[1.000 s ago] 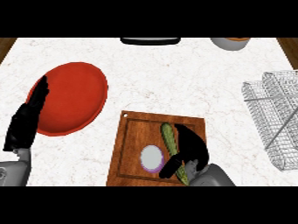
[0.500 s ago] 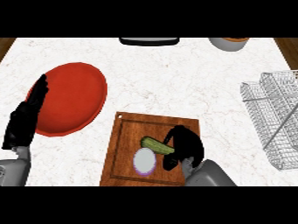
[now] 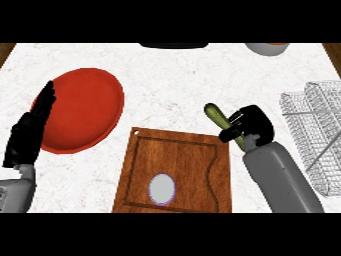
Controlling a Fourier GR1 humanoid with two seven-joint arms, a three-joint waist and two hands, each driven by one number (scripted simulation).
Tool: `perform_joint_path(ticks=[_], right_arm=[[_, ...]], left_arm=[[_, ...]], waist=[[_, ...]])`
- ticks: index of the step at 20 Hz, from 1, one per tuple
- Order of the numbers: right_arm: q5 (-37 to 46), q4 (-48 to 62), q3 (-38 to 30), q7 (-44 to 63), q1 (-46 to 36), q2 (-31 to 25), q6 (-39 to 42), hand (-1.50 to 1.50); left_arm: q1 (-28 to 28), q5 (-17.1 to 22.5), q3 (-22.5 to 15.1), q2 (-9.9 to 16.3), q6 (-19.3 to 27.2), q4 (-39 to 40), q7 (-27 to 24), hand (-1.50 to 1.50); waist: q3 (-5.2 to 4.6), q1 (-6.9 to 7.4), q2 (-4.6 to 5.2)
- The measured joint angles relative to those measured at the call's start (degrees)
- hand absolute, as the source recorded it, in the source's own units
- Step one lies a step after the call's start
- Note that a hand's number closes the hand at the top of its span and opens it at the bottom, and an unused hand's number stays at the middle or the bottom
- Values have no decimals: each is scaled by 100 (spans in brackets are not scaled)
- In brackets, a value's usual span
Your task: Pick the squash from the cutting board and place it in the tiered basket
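My right hand point(image 3: 251, 125) is curled round the green squash point(image 3: 219, 118), whose long body sticks out up and to the left of the fingers. Hand and squash hang over the counter just past the far right corner of the wooden cutting board point(image 3: 174, 170). The white wire tiered basket point(image 3: 328, 135) stands to the right of that hand, a short gap away. My left hand point(image 3: 30, 131) rests open at the left, fingers straight, over the edge of the red plate point(image 3: 84, 107).
A small pale oval object with a purple rim point(image 3: 162, 188) lies on the cutting board. A dark item point(image 3: 174, 45) and a grey bowl point(image 3: 266, 48) sit at the counter's far edge. Dark wood shows beyond the marble at both top corners.
My right hand has lifted the squash off the cutting board and carried it up and to the right, toward the basket. The left hand has stayed where it was.
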Motion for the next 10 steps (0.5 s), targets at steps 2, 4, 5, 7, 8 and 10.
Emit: perform_joint_path(ticks=[2,4,5,7,8,10], right_arm=[[202,258,-489,76,-299,-240,-195,150],[476,504,-887,137,-607,-451,-431,150],[637,613,-1053,159,-766,-554,-558,150],[1014,781,-1337,192,-1083,-775,-839,150],[1222,861,-1462,204,-1235,-905,-970,150],[1716,1039,-1630,236,-1505,-1159,-1160,150]], left_arm=[[-23,-7,-17,-4,-5,-16,-12,0],[-57,-8,-45,-13,-24,-22,-33,0],[-78,-7,-65,-21,-39,-19,-44,0],[-125,-7,-94,-25,-65,-26,-45,0],[-142,-4,-107,-32,-77,-27,-46,0],[-152,-6,-146,-59,-94,-13,-76,0]], waist=[[0,66,46],[-2,152,80],[-3,192,95],[-7,265,102],[-10,300,104],[-19,368,113]])
